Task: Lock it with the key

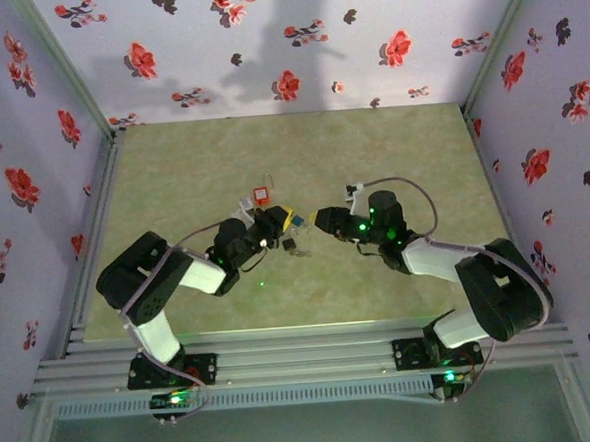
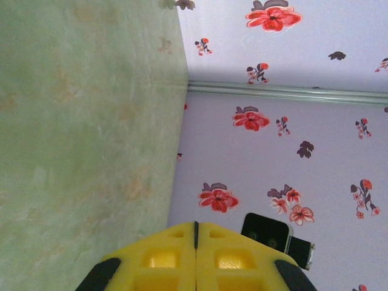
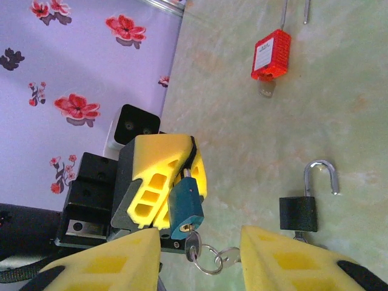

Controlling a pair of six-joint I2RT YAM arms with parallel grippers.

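Note:
My left gripper [image 3: 193, 145] is shut on the shackle of a small teal padlock [image 3: 185, 209], which hangs off the table with its keyhole toward the right wrist camera. A silvery key [image 3: 193, 244] sits in that keyhole, and a ring [image 3: 209, 259] with a second key [image 3: 229, 254] dangles from it. My right gripper [image 3: 200, 233] is open, with one yellow finger on each side of the key and ring. The second key reaches the right-hand finger. From above, the left gripper [image 1: 283, 222] and right gripper [image 1: 320, 221] meet tip to tip at mid-table. In the left wrist view the left gripper [image 2: 195, 225] has its jaws pressed together.
A black padlock [image 3: 298, 212] with an open shackle lies on the green mat just left of my right gripper. A red padlock [image 3: 271, 54] lies farther back. Flowered walls enclose the table, and a small black device [image 3: 130, 124] sits on each arm's wrist.

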